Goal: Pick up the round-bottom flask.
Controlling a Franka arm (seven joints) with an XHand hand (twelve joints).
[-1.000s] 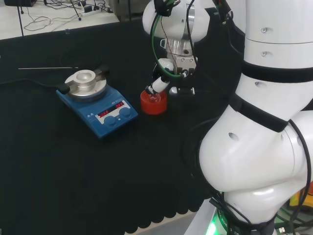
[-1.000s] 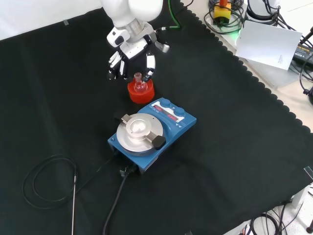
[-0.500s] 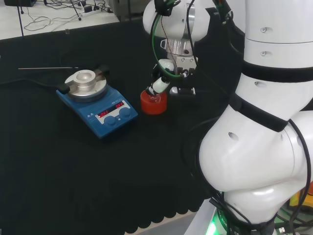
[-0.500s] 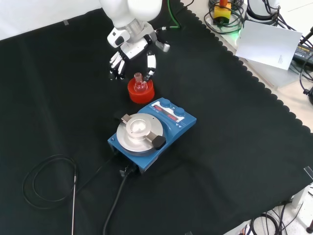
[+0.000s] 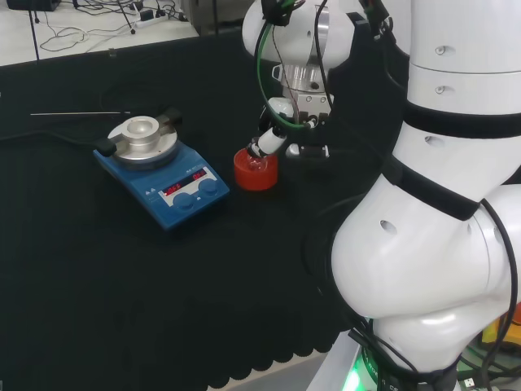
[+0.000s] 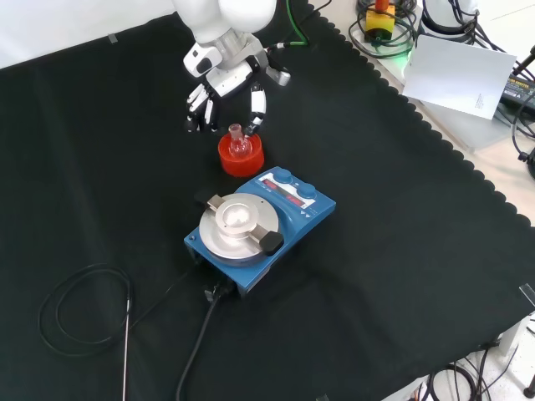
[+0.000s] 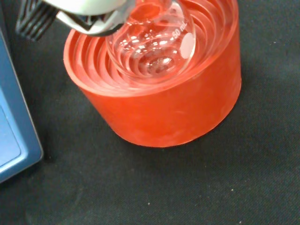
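A clear round-bottom flask (image 6: 238, 140) stands upright in a red ribbed ring stand (image 6: 241, 158), just beyond the blue stirrer in the front view. The hand (image 6: 224, 77) hangs over it with its fingers spread and pointing down. One finger (image 6: 256, 107) reaches down to the right of the flask's neck, while the others (image 6: 196, 110) hang to its left, apart from it. In the head view the hand (image 5: 298, 114) stands above the stand (image 5: 256, 171). In the wrist view the flask (image 7: 154, 44) sits in the stand (image 7: 178, 108), with a finger (image 7: 89, 14) close to its neck.
A blue hotplate stirrer (image 6: 263, 219) with a round metal top stands right next to the stand; its corner (image 7: 11, 140) shows in the wrist view. A black cable (image 6: 79, 309) and a thin rod (image 6: 125, 351) lie to its left. The cloth's scalloped edge (image 6: 435, 142) runs along the right.
The hand has drifted a little up the front view, to the right in the head view, with its fingers still spread. The flask and stand have not moved.
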